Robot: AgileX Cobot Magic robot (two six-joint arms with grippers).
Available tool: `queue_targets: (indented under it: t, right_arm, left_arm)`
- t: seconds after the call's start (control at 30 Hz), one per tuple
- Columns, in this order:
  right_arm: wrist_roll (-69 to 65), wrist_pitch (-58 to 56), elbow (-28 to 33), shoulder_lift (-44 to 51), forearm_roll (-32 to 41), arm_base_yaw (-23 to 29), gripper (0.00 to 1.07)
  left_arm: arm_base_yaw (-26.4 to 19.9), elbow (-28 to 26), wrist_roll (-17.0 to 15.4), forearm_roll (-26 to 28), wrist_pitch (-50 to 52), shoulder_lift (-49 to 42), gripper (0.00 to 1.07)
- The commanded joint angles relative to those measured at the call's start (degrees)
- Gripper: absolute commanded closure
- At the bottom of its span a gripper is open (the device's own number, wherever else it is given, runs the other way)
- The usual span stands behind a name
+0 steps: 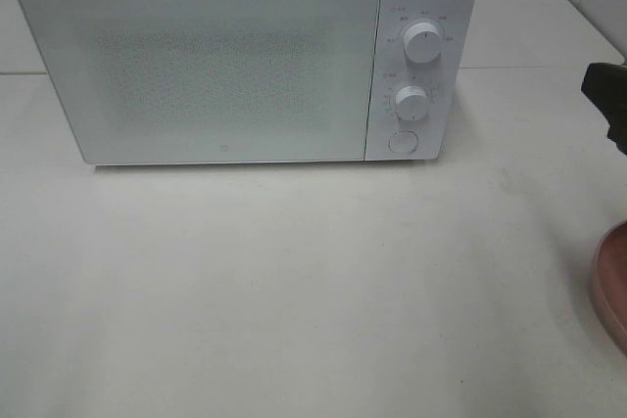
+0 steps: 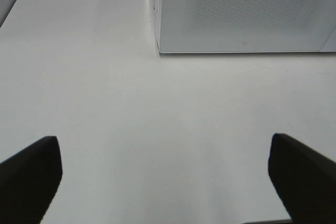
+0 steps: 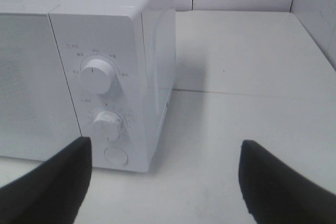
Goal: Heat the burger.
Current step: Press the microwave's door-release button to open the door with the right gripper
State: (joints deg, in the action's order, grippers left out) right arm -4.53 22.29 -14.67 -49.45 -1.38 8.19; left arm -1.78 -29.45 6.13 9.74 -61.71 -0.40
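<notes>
The burger is not showing in any view, so its looks and whereabouts cannot be told: nothing of bun, lettuce or patty is appearing on the bare white table (image 1: 294,291). Only a sliver of the round pink plate (image 1: 613,286) is peeking in at the exterior view's right edge, and that sliver is carrying nothing.

The white box-shaped microwave (image 1: 225,66) is standing at the back of the table with its door shut, and the speckled door panel is hiding whatever is inside. So the burger is either sitting in there or lying on the unseen part of the plate. I cannot tell which, and so cannot tell whether loading is done. What is looking undone is the heating itself. Nothing is touching the upper white knob (image 1: 422,42), the lower white knob (image 1: 411,103) or the round button (image 1: 402,142) beneath them.

The right hand (image 3: 163,182) is hanging near the control panel, facing it, its fingers spread apart and gripping nothing. The left hand (image 2: 165,177) is hovering over bare table in front of the door, fingers wide apart and likewise empty.
</notes>
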Motion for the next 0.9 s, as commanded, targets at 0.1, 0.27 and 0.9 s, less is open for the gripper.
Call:
queue_targets:
  t: [0.1, 0.27, 0.9]
  right_arm:
    - [0.69, 9.45, 2.18, -4.18, 0.69, -0.11, 0.32]
    - [0.69, 12.32, 2.23, -9.63, 0.97, 0.00, 0.32]
    - [16.04, 32.83, 5.56, -26.36, 22.69, 13.46, 0.32]
  left_arm:
    - [-0.17, -0.06, -0.06, 0.11, 0.52, -0.80, 0.06]
    - [-0.17, -0.06, -0.06, 0.11, 0.52, -0.80, 0.06]
    - [-0.17, -0.06, -0.06, 0.11, 0.52, -0.80, 0.06]
